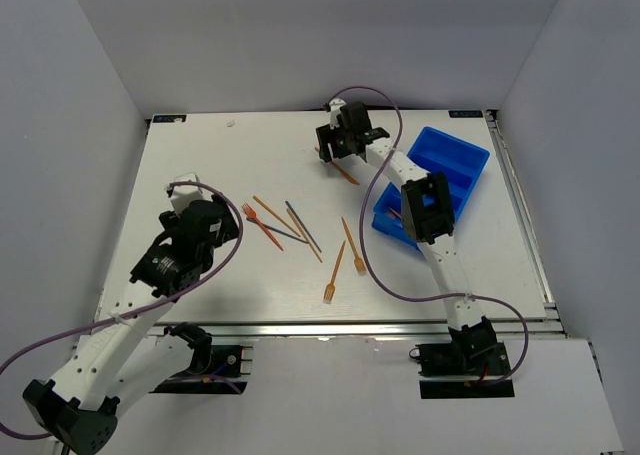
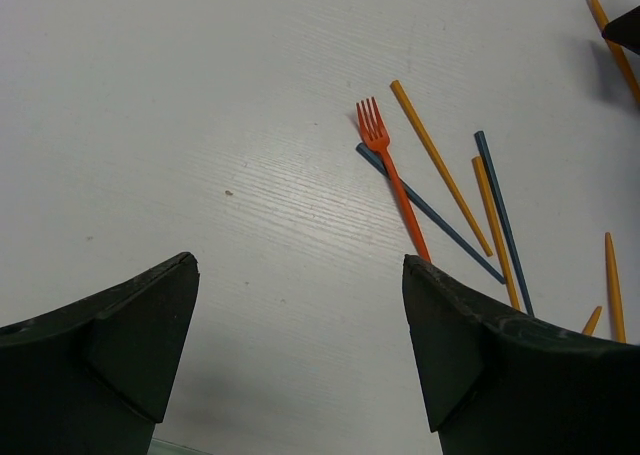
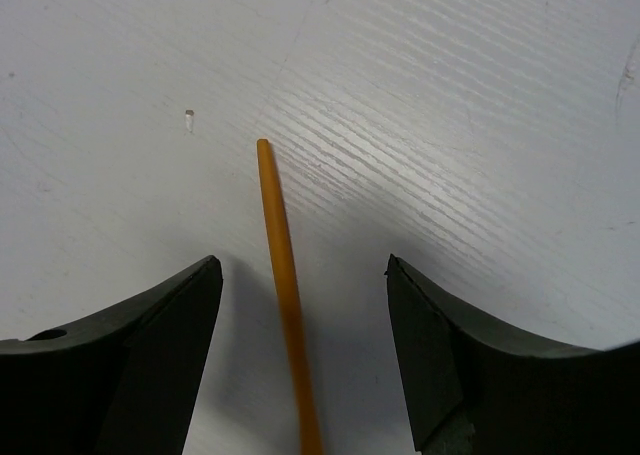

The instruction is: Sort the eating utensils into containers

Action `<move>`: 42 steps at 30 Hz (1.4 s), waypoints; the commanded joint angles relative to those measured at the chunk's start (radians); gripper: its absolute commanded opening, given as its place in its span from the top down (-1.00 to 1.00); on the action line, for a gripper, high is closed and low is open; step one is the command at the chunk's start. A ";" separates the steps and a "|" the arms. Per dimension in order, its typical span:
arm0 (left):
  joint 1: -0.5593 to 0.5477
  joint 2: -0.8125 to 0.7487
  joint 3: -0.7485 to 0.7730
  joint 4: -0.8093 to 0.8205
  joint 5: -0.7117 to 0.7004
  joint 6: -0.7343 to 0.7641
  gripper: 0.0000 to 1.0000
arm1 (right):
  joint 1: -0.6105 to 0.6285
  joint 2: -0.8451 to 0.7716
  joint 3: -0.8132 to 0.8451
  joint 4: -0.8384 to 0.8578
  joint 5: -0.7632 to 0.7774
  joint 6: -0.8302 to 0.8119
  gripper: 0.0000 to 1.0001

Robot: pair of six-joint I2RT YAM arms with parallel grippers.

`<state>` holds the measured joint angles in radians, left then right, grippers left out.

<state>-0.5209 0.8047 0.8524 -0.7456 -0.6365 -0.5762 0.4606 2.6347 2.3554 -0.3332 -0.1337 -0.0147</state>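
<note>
**A:** What takes up most of the overhead view?

**B:** A white table (image 1: 200,155). At its far right lies a bright blue tray (image 1: 452,160), set at an angle and split into long compartments.

**A:** How are the arms posed?

**B:** The right arm (image 1: 440,255) rises from its base at the near right edge and passes over the tray's near end. It bends at the elbow and stretches left to the far middle of the table. The left arm (image 1: 165,260) folds back from its base toward the near left corner, then leans forward over the table's left side.

**A:** And the grippers?

**B:** The right gripper (image 3: 300,265) is spread, one black finger on each side of an orange stick (image 3: 283,245). The stick lies flat on the table and neither finger touches it. The left gripper (image 2: 298,265) is spread wide above bare table, with nothing between its fingers.

**A:** Where are the other utensils?

**B:** They lie loose mid-table, left of the tray. A red-orange fork (image 2: 385,160) crosses a dark blue stick (image 2: 430,213). Just beside them lie two more orange sticks (image 2: 440,165) and a second dark blue stick (image 2: 503,215). Nearer the tray lie an orange fork (image 1: 333,275) and a second orange fork (image 1: 352,245).
</note>
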 commanded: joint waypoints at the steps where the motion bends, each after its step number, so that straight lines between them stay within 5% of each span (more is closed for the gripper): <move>1: -0.004 -0.018 -0.012 0.020 0.027 0.013 -0.84 | 0.013 0.036 0.064 0.008 -0.011 -0.034 -0.42; 4: -0.004 -0.027 -0.012 0.023 0.040 0.016 -0.84 | 0.013 0.051 0.068 -0.023 0.000 -0.051 -0.30; 8: -0.002 -0.044 -0.016 0.034 0.055 0.021 -0.87 | 0.030 0.048 0.050 -0.033 0.040 -0.091 0.16; 16: -0.004 -0.048 -0.016 0.035 0.070 0.029 -0.88 | 0.030 0.071 0.045 -0.112 0.040 -0.131 0.57; 20: -0.004 -0.064 -0.016 0.038 0.067 0.029 -0.89 | 0.049 0.038 -0.034 -0.129 0.054 -0.157 1.00; 31: -0.004 -0.090 -0.019 0.032 0.037 0.018 -0.91 | 0.062 -0.223 -0.234 0.061 -0.108 -0.024 1.00; 42: -0.004 -0.117 -0.023 0.031 0.021 0.010 -0.93 | 0.055 -0.416 -0.251 0.085 -0.195 0.056 1.00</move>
<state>-0.5209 0.6971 0.8402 -0.7250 -0.5961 -0.5602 0.5182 2.3264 2.1155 -0.2939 -0.2947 0.0135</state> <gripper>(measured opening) 0.963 0.024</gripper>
